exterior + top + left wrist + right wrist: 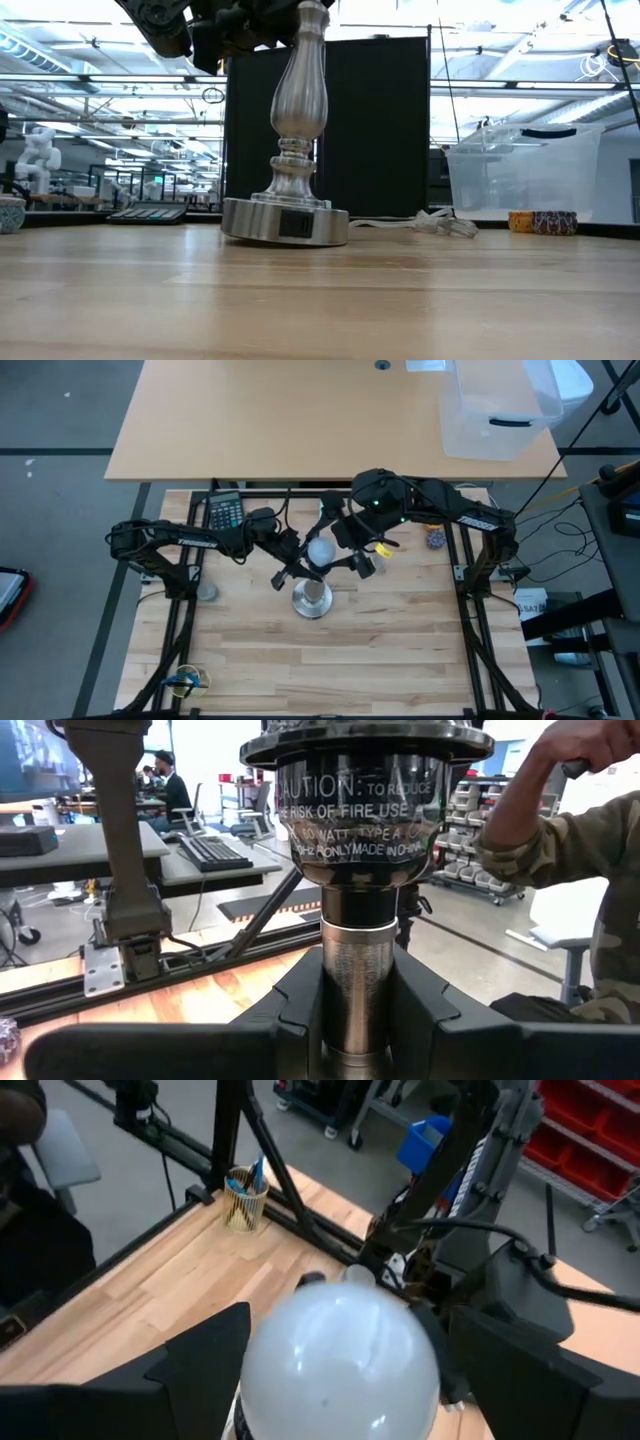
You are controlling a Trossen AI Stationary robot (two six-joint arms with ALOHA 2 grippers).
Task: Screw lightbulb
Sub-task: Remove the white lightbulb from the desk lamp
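The silver lamp stand (292, 150) stands upright on its round base (311, 601) in the middle of the wooden table. The white frosted lightbulb (320, 550) sits at the stand's top, and its screw base is hidden under the globe. My left gripper (297, 568) reaches in from the table's left and is shut on the stand's neck under the black socket (360, 810). My right gripper (338, 548) comes from the right and above and is shut on the bulb's globe (340, 1360). My left gripper pinches the stand's silver neck (358, 982), just below the socket, between its two fingers. The fingers (295, 1010) lie level, come from the table's left and cross the neck. The stand stays upright with its base on the table. My right gripper holds the bulb's white globe (262, 1350) between its two fingers, one on each side. The fingers (205, 1365) slant down from above and from the table's right. The bulb stands upright over the stand's top; the globe hides its base.
A calculator (224, 512) lies at the back left and a small round dish (207, 592) at the left. A patterned object (436, 538) lies at the right and a pen cup (186, 680) at the near left. A clear bin (500, 405) stands on the far table. A person's arm (560, 820) shows beyond.
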